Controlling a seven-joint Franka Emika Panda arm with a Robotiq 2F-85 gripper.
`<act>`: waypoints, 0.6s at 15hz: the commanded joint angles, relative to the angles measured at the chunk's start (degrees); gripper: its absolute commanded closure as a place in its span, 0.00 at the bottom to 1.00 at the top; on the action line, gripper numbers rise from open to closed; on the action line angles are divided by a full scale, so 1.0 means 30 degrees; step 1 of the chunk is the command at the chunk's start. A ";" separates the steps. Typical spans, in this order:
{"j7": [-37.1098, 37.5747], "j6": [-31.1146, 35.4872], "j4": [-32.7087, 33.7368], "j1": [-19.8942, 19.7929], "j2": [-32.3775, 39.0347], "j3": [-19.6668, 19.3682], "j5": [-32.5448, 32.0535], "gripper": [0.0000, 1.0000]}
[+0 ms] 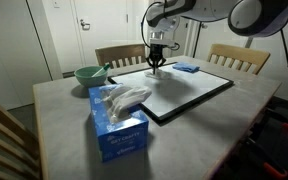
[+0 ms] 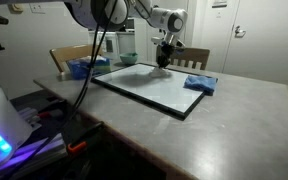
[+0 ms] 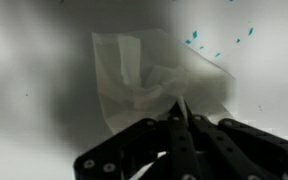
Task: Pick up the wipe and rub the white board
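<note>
The white board (image 1: 189, 95) (image 2: 149, 88) lies flat on the table, black-framed. My gripper (image 1: 156, 68) (image 2: 165, 63) hangs over its far edge, pointing down. In the wrist view the gripper (image 3: 179, 110) is shut, its fingertips pinching a corner of the wipe (image 3: 149, 75), a thin crumpled white sheet spread out against the board's surface (image 3: 34, 60). Faint blue pen marks (image 3: 194, 40) show on the board just beyond the wipe. In both exterior views the wipe can be made out under the fingers.
A blue tissue box (image 1: 119, 125) with a tissue sticking out stands at the table's near edge. A green bowl (image 1: 89, 74) (image 2: 127, 58) lies beside the board and a folded blue cloth (image 1: 187, 68) (image 2: 199, 84) on its corner. Wooden chairs (image 1: 119, 55) stand behind the table.
</note>
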 commanded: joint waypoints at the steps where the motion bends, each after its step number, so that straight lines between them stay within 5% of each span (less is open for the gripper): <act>1: 0.0546 -0.0068 0.1103 -0.0481 0.2170 0.0004 0.0379 1.00; 4: -0.0046 0.0674 -0.0910 -0.0562 0.1130 0.0309 0.0721 1.00; 9: -0.2614 0.0690 -0.0862 0.0251 0.1312 0.1259 0.1229 1.00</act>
